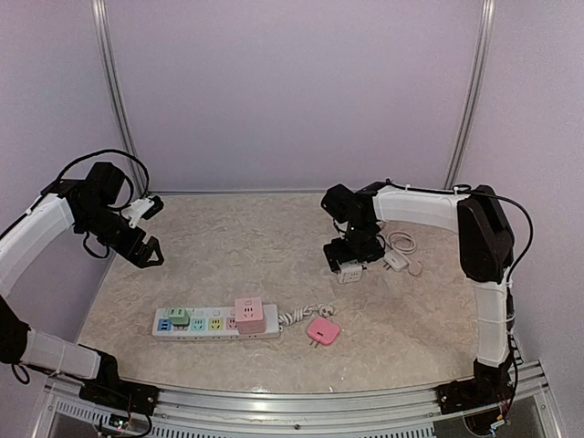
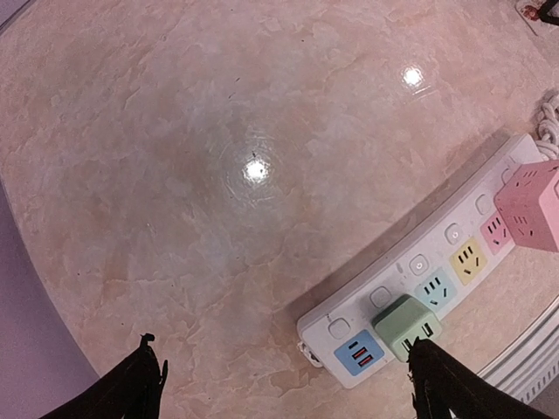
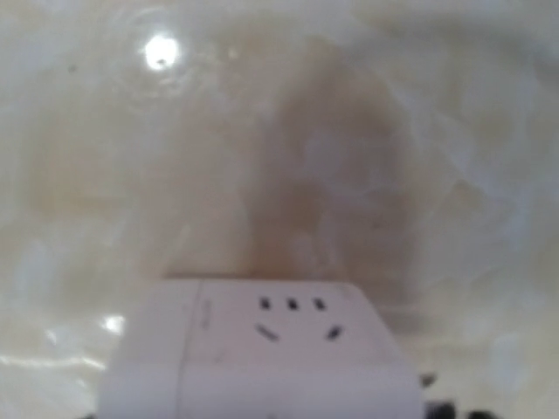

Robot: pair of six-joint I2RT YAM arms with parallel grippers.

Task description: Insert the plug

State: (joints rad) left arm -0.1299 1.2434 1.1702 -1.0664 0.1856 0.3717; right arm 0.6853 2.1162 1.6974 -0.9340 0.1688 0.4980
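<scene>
A white power strip [image 1: 214,324] lies near the front left, with a green cube adapter [image 1: 178,316] and a pink cube adapter [image 1: 249,313] plugged into it. A loose pink plug [image 1: 322,330] lies just right of the strip. My right gripper [image 1: 349,263] is open at a white cube adapter [image 1: 349,273], low over the table at centre right. That adapter fills the bottom of the right wrist view [image 3: 271,358] and hides the fingers. My left gripper [image 1: 153,230] is open and empty, above and behind the strip's left end. The left wrist view shows the strip [image 2: 410,292] and the green adapter [image 2: 406,325].
A small white charger [image 1: 395,260] with a coiled cable lies just right of my right gripper. The strip's braided cord [image 1: 297,316] runs toward the pink plug. The metal table rail [image 1: 301,406] runs along the front, and purple walls close in the back and sides.
</scene>
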